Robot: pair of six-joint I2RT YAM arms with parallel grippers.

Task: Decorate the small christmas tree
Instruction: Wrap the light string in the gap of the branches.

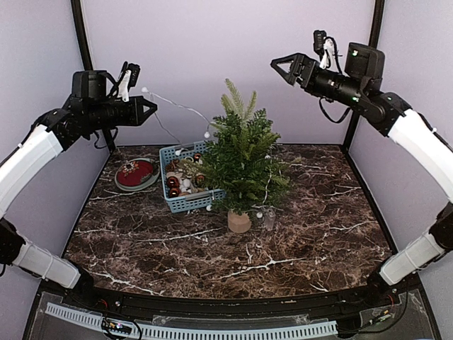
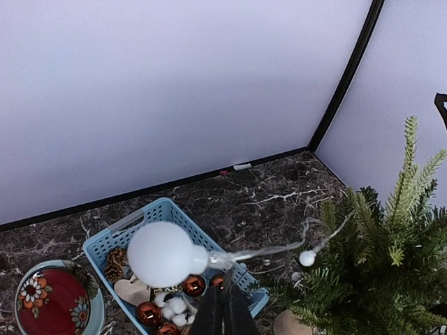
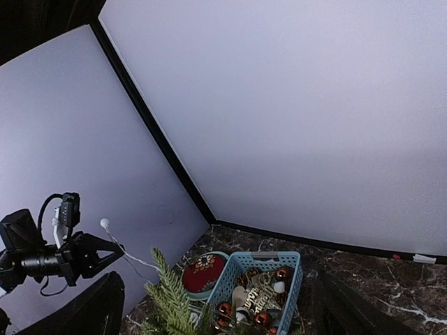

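The left pincer (image 1: 150,108), held high over the tabletop's (image 1: 141,248) left side, is clamped shut on a thin light string (image 1: 180,106). One white bulb (image 2: 162,253) sits just above its fingertips, and the wire runs rightward and down into the tree's upper branches. Below it lie a red plate (image 1: 136,173) and a blue basket (image 1: 191,203) of baubles and cones. The tree (image 1: 244,159) stands upright mid-tabletop on its wooden base (image 1: 239,222), touching the basket's right side. The right pincer (image 1: 281,71) hangs high on the right, fingers spread wide and empty, well apart from the tree.

The wire looks nearly taut. A further pull leftward could tip the light tree or drag the strand out of the needles, and the thin wire may slip through the closed fingers.

Where the string goes among the branches is hidden. The basket's right end sits behind foliage. A small clear thing (image 1: 269,219) beside the base is unidentifiable.
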